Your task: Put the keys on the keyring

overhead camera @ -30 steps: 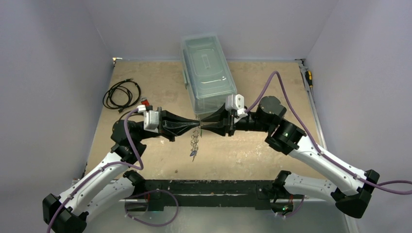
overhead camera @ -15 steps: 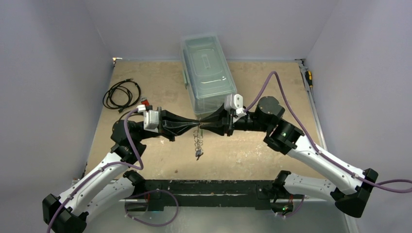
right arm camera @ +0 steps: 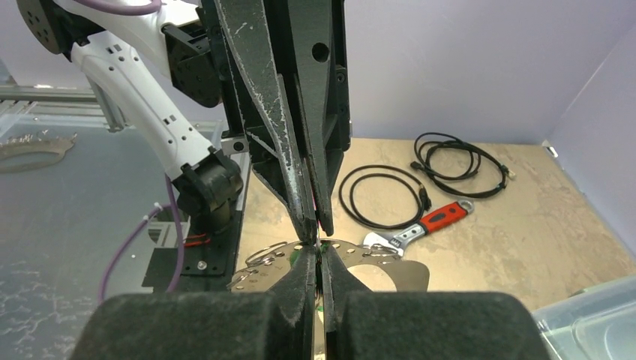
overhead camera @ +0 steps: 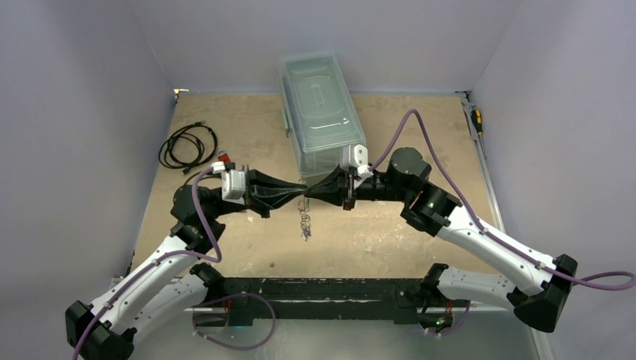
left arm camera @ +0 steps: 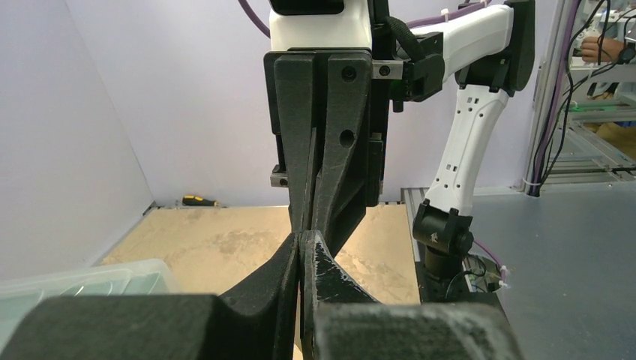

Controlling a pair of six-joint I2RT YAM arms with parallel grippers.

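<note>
**Pincers tip to tip, keyring hanging below**

The left pincer (overhead camera: 300, 193) and right pincer (overhead camera: 313, 191) meet fingertip to fingertip above the surface (overhead camera: 240, 127), just in front of the clear lidded box (overhead camera: 322, 112). Both pincers are clenched, with their jaws pressed flat together in both wrist views. The keyring (overhead camera: 305, 220) hangs from the meeting point, raised off the surface. In the right wrist view its silvery band (right arm camera: 262, 259) runs across behind the fingertips. Which pincer grips it cannot be told.

Change since one second ago: the right arm has moved left, so the meeting point sits slightly further left. The keyring, which then slanted down to the left and reached lower, now hangs shorter and nearer to vertical. The left arm has held its position.

The black cables (overhead camera: 187, 146) and the red-handled wrench (right arm camera: 439, 217) lie well to the left.
</note>
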